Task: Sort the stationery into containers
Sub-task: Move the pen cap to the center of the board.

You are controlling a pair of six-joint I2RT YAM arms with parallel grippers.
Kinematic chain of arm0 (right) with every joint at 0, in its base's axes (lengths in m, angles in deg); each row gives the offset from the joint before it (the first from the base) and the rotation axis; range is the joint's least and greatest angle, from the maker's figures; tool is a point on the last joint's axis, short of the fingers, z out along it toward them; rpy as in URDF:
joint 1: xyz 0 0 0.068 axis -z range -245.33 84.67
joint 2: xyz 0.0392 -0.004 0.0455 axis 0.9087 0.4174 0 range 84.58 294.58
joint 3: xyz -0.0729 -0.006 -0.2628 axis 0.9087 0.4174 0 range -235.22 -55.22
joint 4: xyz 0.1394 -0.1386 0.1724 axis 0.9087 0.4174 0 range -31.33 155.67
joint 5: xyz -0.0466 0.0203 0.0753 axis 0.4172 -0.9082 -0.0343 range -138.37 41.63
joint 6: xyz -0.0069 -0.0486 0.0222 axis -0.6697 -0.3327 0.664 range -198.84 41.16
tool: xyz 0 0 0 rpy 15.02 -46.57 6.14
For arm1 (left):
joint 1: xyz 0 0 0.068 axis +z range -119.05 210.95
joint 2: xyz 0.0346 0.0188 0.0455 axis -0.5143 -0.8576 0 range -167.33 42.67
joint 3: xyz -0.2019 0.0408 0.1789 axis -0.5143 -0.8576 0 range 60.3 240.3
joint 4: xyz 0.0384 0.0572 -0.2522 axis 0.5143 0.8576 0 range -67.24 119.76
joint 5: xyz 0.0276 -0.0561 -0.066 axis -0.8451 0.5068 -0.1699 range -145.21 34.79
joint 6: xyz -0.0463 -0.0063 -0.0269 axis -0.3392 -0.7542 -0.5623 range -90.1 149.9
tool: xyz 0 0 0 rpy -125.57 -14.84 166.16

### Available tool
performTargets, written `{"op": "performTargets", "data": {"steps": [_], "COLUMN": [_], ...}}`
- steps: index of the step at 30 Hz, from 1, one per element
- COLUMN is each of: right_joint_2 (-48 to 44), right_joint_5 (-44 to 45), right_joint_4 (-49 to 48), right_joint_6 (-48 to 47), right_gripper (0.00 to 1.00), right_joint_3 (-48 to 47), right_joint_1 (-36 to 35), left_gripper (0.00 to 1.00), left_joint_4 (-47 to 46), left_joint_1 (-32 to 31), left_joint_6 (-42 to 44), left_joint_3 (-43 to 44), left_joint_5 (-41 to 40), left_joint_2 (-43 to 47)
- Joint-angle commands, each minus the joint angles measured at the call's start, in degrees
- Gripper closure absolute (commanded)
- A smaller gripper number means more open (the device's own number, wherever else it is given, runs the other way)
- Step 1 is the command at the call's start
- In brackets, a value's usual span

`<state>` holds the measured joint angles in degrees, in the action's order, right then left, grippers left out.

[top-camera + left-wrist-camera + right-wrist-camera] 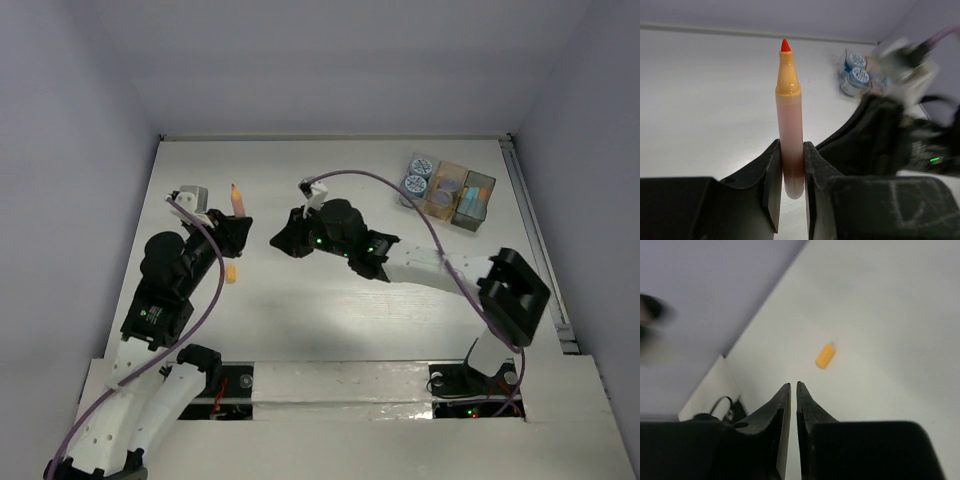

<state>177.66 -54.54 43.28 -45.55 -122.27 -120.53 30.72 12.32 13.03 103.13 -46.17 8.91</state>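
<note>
Looking down from the top camera, the left gripper (pixel 238 222) sits at about 10 o'clock on the table (pixel 330 310), clamped on an orange marker (pixel 237 199) whose bare tip points toward 12 o'clock. A small orange cap (pixel 231 273), probably the marker's, lies on the table at 6 o'clock from it. The right gripper (pixel 290 238) is near the centre, just to 3 o'clock of the left one. The amber box (pixel 444 190) and grey box (pixel 473 198) stand side by side at 2 o'clock, with two patterned rolls (pixel 417 175) touching the amber one's 9 o'clock side.

From the left wrist, the jaws pinch the lower barrel of the orange marker (pixel 790 125), which stands straight; the left gripper (pixel 791 167) grips near the tail end, so the hold looks firm but long-levered.

From the right wrist, the right gripper (pixel 790 390) is closed on nothing, with the orange cap (pixel 825 355) lying at 1 o'clock ahead of it, well apart.

Done well, the marker should travel toward 2 o'clock lifted and level, passing clear of the right arm, its wet tip off the table, then be lowered lengthwise into a box before release.
</note>
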Motion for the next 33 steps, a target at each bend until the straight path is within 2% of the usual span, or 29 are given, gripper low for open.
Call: {"op": "performTargets", "data": {"steps": [1,4,5,7,8,10,14,22,25,28,31,33], "right_joint_2": [8.66,16.22,18.17,22.21,25.89,29.69,37.78,47.45,50.44,53.25,54.93,55.45], "right_joint_5": [-3.84,-3.94,-3.24,-0.87,0.45,3.18,5.82,14.43,16.36,17.95,18.66,19.18], "right_joint_4": [-0.34,2.56,4.83,8.35,11.41,14.5,23.72,32.53,34.82,37.45,38.6,39.13], "right_joint_6": [1.24,0.63,0.19,-1.56,-2.09,-3.58,-6.05,-12.02,-13.34,-14.57,-16.15,-17.12], "right_gripper": [0.86,0.8,0.67,0.52,0.39,0.31,0.3,0.3,0.32,0.4,0.42,0.55], "right_joint_3": [-3.59,-8.35,-12.11,-16.78,-19.06,-25.39,-35.24,-48.78,-52.83,-56.34,-57.58,-58.11], "right_joint_1": [0.09,-2.18,-2.89,-4.82,-5.44,-6.14,-7.37,-10.27,-10.28,-10.81,-10.81,-11.42], "left_gripper": [1.0,1.0,1.0,1.0,1.0,1.0,1.0,1.0,1.0,1.0,1.0,1.0], "left_joint_4": [-2.6,-3.57,-4.01,-5.15,-5.5,-6.21,-6.82,-7.62,-8.84,-8.76,-8.93,-9.02], "left_joint_1": [0.09,0.09,0.09,0.09,0.09,0.09,0.09,0.09,0.09,0.09,0.09,0.09], "left_joint_6": [0.34,0.08,0.08,-0.01,0.16,0.6,0.87,0.34,0.07,0.16,0.16,0.16], "left_joint_3": [6.12,6.3,6.04,5.43,5.08,4.29,2.7,1.64,1.64,1.64,1.56,1.56], "left_joint_5": [-4.38,-5.61,-5.78,-6.48,-6.58,-6.14,-5.96,-2.9,-2.36,-2.36,-2.1,-1.92], "left_joint_2": [2.11,3.35,3.96,4.4,4.66,4.75,5.37,5.2,5.02,5.02,5.11,5.02]}}
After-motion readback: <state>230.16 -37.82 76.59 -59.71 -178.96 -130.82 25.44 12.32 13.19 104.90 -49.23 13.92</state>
